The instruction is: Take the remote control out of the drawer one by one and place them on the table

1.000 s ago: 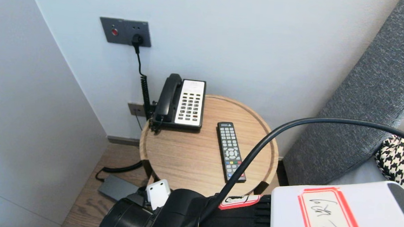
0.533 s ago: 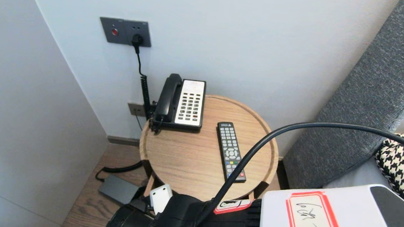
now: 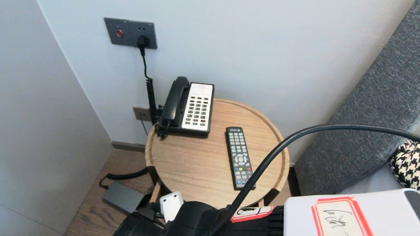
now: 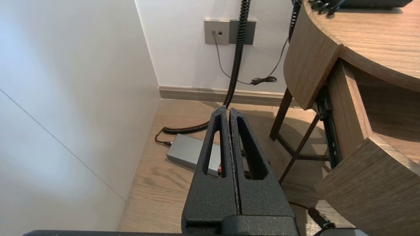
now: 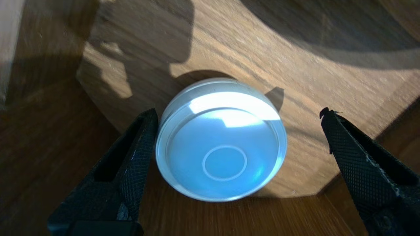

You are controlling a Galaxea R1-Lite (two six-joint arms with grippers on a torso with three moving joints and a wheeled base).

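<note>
Wooden board is carrying the clear round glass. The right hand is straddling it, spread wide, gripping nothing, its arm barely shifting. The left hand is hanging clenched beside the bench.

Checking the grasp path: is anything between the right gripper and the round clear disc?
Nothing visible. The right gripper stands open astride the round clear disc on the wood: one finger close by its rim, the other apart across bare wood. The left gripper hangs shut.
</note>
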